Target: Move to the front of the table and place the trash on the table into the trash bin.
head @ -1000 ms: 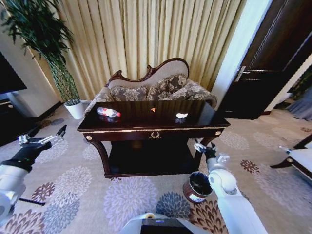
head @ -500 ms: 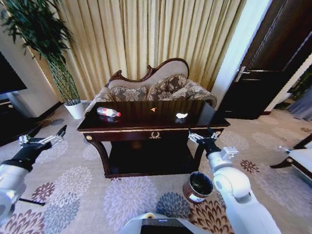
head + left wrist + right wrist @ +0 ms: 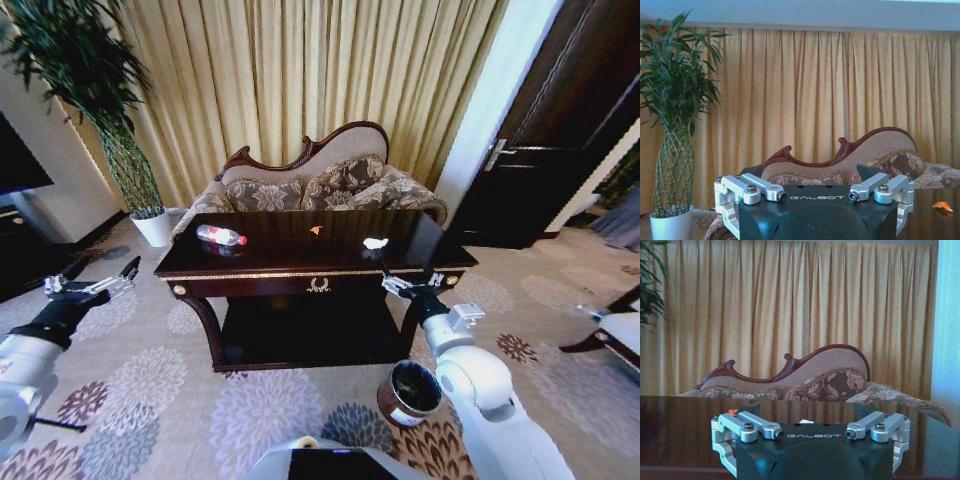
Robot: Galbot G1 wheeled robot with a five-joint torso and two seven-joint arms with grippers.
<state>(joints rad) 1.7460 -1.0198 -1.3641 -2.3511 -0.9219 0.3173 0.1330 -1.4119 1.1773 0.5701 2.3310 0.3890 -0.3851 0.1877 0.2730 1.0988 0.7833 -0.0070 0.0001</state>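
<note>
Silver "GALBOT" lettering, right hand (image 3: pixel 810 437)

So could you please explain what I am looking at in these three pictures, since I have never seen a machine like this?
It is a wheeled robot with two arms, each ending in a pincer. The wide picture comes from a camera on its head, looking down at a dark table. The other two come from cameras on its wrists, looking out over each pincer's grey body.

On the table lie a bottle, an orange scrap and crumpled white paper. A brown bin stands on the carpet by the right arm.

The left pincer is out to the left of the table, open and holding nothing. The right pincer is at the table's front right corner, near the paper, open and empty too.
</note>
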